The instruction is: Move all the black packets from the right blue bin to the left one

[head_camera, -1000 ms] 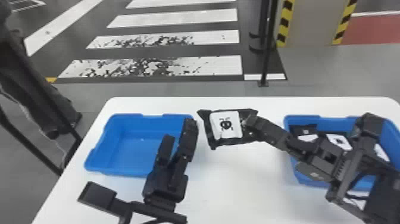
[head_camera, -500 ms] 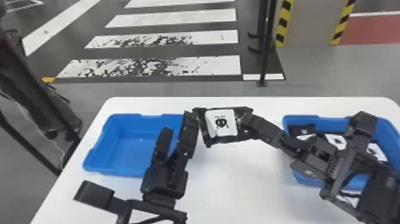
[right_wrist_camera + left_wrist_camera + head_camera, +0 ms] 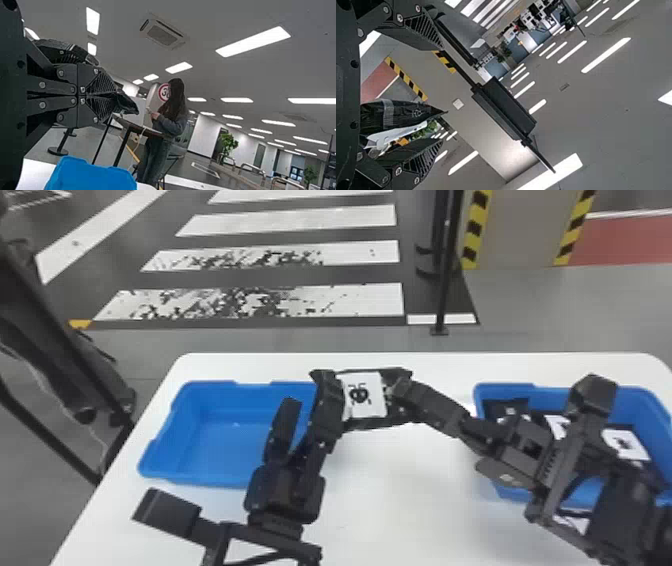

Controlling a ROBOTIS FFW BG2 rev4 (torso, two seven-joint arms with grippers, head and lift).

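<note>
We see, from left to right: the left blue bin [image 3: 210,440], its right end behind the left pincer [image 3: 307,392]; a black packet [image 3: 362,397] over the counter [image 3: 390,500]; the right pincer [image 3: 401,390], clamped on the packet's edge; a post [image 3: 442,285] beyond; and the right blue bin [image 3: 505,387], the right arm [image 3: 535,450] crossing its packets [image 3: 625,444]. In the left wrist view we find the left fingers [image 3: 425,158] apart, the packet between.

A white table [image 3: 380,510] carries two blue bins [image 3: 165,440].
</note>
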